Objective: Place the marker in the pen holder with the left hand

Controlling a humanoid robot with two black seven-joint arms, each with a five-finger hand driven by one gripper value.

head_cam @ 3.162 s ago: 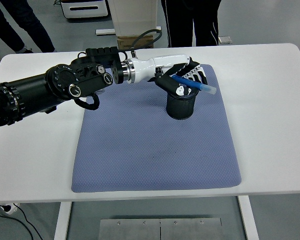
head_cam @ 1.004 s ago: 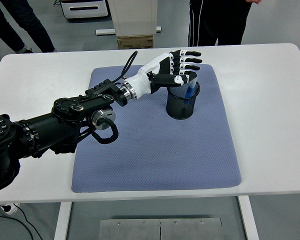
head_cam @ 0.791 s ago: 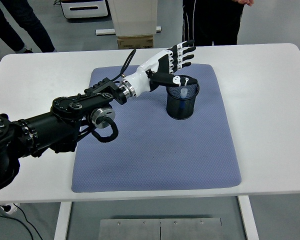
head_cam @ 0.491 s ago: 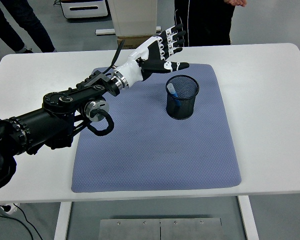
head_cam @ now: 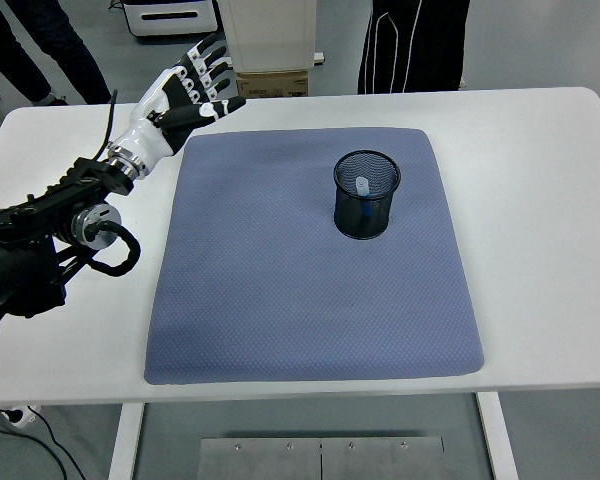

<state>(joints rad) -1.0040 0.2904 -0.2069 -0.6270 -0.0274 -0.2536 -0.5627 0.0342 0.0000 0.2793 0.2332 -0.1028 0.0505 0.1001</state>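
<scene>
Standing in pen holder [head_cam: 366, 196]: marker [head_cam: 363, 187], well apart from left hand [head_cam: 185, 95].

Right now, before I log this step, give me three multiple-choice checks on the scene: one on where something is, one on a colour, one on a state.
1. Where is the marker?
A. Lying on the mat
B. Inside the pen holder
C. In the left hand

2. What colour is the mat?
A. Blue-grey
B. Red
C. Green

3. What state is the left hand in?
A. Closed on the marker
B. Curled into a fist
C. Fingers spread, holding nothing

Answers:
1. B, its pale cap shows within the black mesh pen holder.
2. A, the mat under the holder is blue-grey.
3. C, the hand hangs over the table's far left, empty.
</scene>
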